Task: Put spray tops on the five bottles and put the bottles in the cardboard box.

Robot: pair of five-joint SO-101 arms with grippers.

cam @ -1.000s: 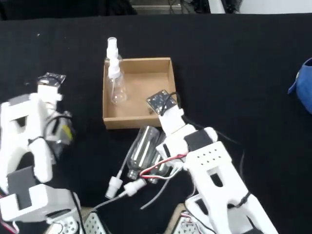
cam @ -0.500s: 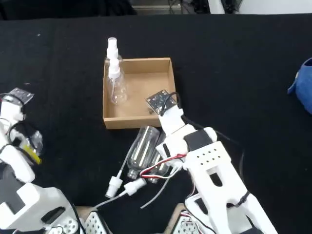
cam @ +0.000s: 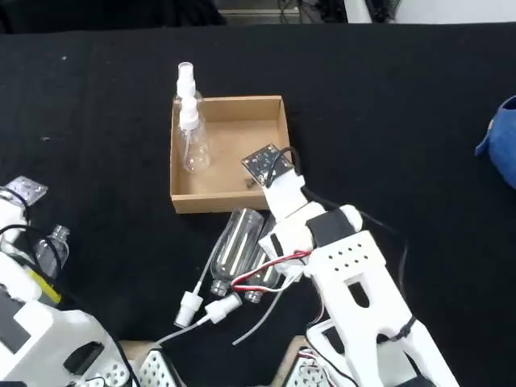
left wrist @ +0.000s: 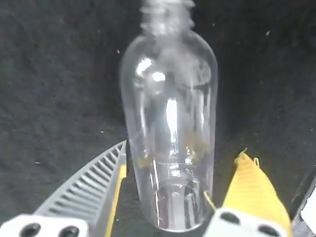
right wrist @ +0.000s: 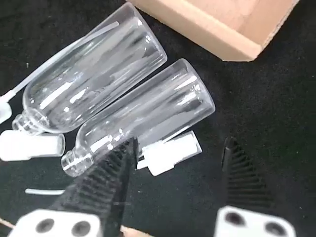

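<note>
Setting: black counter (cam: 387, 97) seen from above, with 2 white robot arms at its near edge.
Cardboard box (cam: 230, 201): open-topped, at mid-counter.
Capped bottle (cam: 193, 143): inside the box against its left wall, spray top fitted.
Second capped bottle (cam: 186, 79): its white top rises at the box's far left corner; whether it stands inside or just behind cannot be told.
Left gripper (left wrist: 182, 150): near the counter's left edge, fingers open on either side of the uncapped bottle's lower body, the open neck pointing away from the wrist.
Right gripper (right wrist: 180, 143): just in front of the box, fingers released and spread wide above the counter.
First bare bottle (right wrist: 94, 74) and second bare bottle (right wrist: 143, 116): lying side by side, touching, bases toward the box, necks away from it.
Loose spray top (right wrist: 170, 150): on the counter under the right gripper, against the second bare bottle.
Other spray top (right wrist: 29, 146): just beside the first bare bottle's neck.
Blue object (cam: 501, 145): at the counter's right edge, well apart from the box.
</note>
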